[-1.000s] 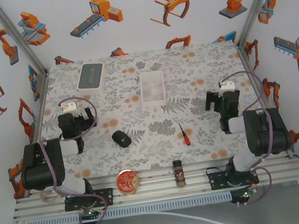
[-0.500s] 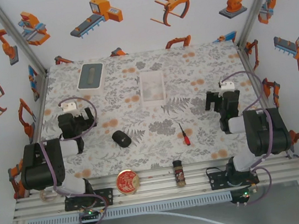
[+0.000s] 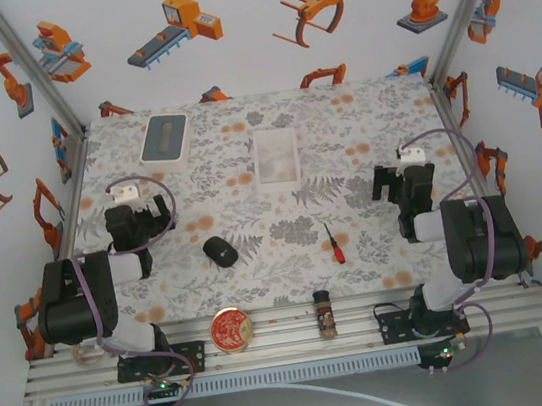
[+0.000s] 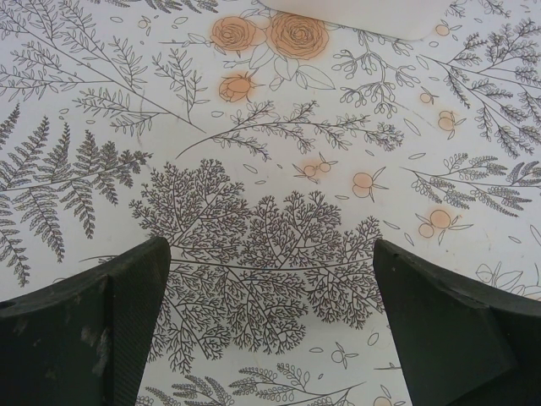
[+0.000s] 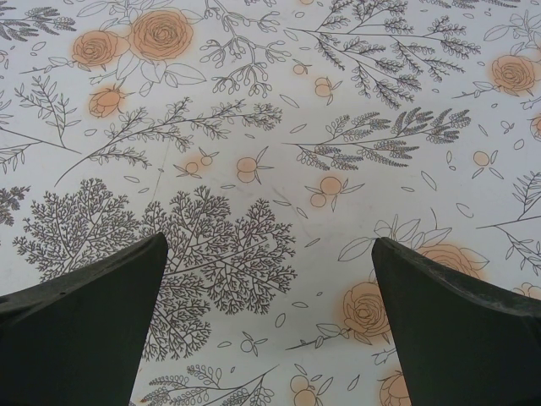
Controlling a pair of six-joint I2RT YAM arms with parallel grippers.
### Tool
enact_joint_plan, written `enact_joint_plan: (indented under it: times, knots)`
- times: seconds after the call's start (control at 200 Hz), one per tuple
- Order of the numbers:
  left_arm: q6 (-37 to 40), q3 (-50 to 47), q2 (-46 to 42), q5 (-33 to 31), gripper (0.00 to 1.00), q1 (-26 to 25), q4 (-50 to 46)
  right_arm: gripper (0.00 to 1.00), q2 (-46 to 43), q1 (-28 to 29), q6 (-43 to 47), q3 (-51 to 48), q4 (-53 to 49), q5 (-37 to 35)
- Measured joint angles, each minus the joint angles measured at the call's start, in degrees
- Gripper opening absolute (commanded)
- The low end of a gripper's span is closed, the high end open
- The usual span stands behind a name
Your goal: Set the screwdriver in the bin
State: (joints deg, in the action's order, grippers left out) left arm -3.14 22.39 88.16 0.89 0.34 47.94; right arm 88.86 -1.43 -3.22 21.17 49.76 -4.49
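The red-handled screwdriver point(image 3: 334, 242) lies flat on the floral tablecloth, right of centre, its dark shaft pointing away from the arms. The clear-white bin point(image 3: 277, 156) stands farther back near the middle of the table, with nothing visible in it. My right gripper point(image 3: 401, 182) hovers right of the screwdriver, apart from it, open with only cloth between its fingers point(image 5: 76, 321). My left gripper point(image 3: 132, 222) hangs over the left side of the table, also open and holding nothing point(image 4: 270, 330).
A grey-blue tray point(image 3: 165, 139) sits at the back left. A black oval object point(image 3: 221, 251) lies left of centre. A round red tin point(image 3: 231, 329) and a brown spice bottle point(image 3: 324, 314) rest at the near edge. A white rim point(image 4: 355, 17) shows at the top of the left wrist view.
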Motion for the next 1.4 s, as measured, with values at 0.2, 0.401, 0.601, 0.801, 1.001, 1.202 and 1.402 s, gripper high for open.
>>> enact_joint_plan:
  times: [0.2,0.401,0.601,0.801,1.001,1.202,1.402]
  knots:
    - [0.02,0.0,0.0,-0.11,0.97,-0.09,-0.02,0.99,0.0,0.0,-0.22,0.0,0.0,-0.22]
    - [0.66,2.21,-0.09,-1.31,0.97,-1.2,-4.57,0.99,-0.07,0.02,-1.49,0.0,-0.02,-3.5]
    - [1.4,8.79,-1.88,-2.93,0.97,-2.25,-13.84,0.99,-1.7,0.07,-2.32,-0.04,-0.28,-6.43]
    - [1.97,9.29,-4.31,-2.91,0.97,-2.34,-18.82,0.99,-6.27,0.09,-2.34,0.31,-5.97,-6.99]
    - [2.67,15.02,-6.75,-2.97,0.97,-2.69,-31.82,0.99,-15.02,1.03,-7.61,10.86,-27.21,-10.03]
    - [4.0,27.69,-10.12,-2.32,0.97,-3.32,-49.59,0.99,-21.22,2.69,-19.63,23.71,-51.3,-9.81]
    - [5.92,42.66,-10.21,1.79,0.97,-4.09,-69.79,0.92,-28.48,4.13,-24.37,22.23,-61.29,1.2]
